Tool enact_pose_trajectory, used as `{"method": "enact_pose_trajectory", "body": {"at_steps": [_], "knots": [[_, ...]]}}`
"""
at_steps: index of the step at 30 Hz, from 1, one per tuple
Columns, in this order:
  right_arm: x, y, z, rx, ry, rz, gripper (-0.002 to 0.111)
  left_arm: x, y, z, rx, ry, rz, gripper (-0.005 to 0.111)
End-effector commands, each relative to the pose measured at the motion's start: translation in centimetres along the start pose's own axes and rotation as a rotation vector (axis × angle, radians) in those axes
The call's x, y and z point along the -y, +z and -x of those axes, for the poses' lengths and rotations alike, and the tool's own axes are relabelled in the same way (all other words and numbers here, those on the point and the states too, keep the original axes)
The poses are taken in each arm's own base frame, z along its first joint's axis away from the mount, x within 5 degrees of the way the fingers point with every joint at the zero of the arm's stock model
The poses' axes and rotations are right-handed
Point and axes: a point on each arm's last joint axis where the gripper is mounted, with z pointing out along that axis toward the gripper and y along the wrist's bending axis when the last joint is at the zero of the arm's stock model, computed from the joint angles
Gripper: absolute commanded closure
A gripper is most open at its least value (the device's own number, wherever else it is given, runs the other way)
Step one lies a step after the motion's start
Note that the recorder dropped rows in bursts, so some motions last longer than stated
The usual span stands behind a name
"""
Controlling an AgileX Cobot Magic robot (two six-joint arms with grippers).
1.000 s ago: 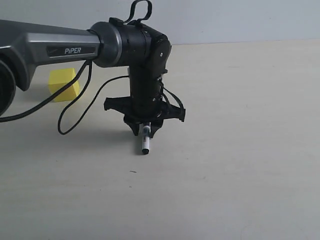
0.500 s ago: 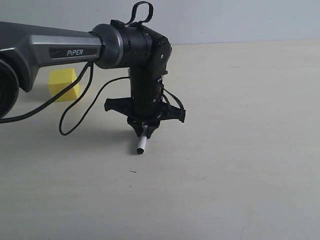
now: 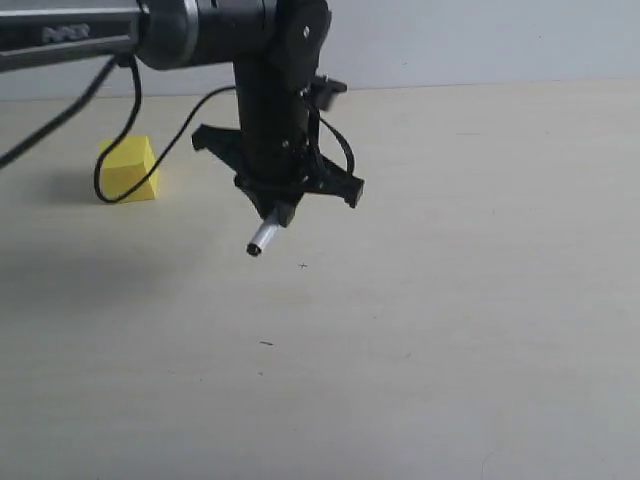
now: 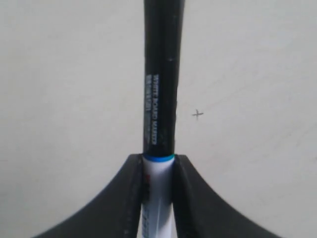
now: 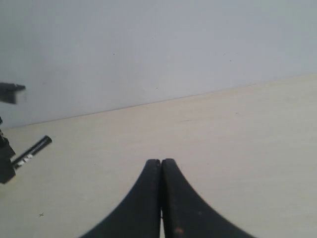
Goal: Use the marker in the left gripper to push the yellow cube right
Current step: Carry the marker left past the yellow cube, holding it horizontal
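The yellow cube [image 3: 128, 170] rests on the table at the far left of the exterior view. To its right, my left gripper [image 3: 281, 212] hangs above the table, shut on the marker [image 3: 264, 237]. The marker's free end slants down toward the left and is clear of the surface. In the left wrist view the marker [image 4: 159, 79] runs out from between the two black fingers, white barrel inside the grip and black cap beyond; the left gripper [image 4: 158, 159] pinches it. The cube does not show there. My right gripper [image 5: 161, 162] is shut on nothing and sees the marker [image 5: 30, 151] far off.
A pale beige table [image 3: 450, 300] meets a grey-white wall [image 3: 480, 40] at the back. The arm's black cable [image 3: 130, 110] loops down beside the cube. A small cross mark [image 3: 302, 266] lies on the table near the marker's end.
My left arm has risen and tilted, lifting the marker off the table; its end now hangs higher and points further left. The cube has stayed put.
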Motion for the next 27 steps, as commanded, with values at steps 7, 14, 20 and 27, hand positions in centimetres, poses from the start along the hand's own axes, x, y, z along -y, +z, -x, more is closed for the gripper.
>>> {"method": "enact_pose_trajectory", "body": {"at_steps": [7, 14, 20, 27], "knots": [[0.0, 0.0, -0.1, 0.005, 0.002, 0.0, 0.108, -5.0, -9.3, -5.6, 0.169, 0.11, 0.25, 0.107], [0.0, 0.0, -0.1, 0.005, 0.002, 0.0, 0.108, -13.9, -8.5, -12.4, 0.036, -0.031, 0.393, 0.107], [0.0, 0.0, -0.1, 0.005, 0.002, 0.0, 0.108, -22.4, -3.2, -15.4, -0.106, -0.205, 0.441, 0.107], [0.0, 0.0, -0.1, 0.005, 0.002, 0.0, 0.108, -27.2, 1.1, -12.5, 0.023, 0.167, 0.418, 0.107]]}}
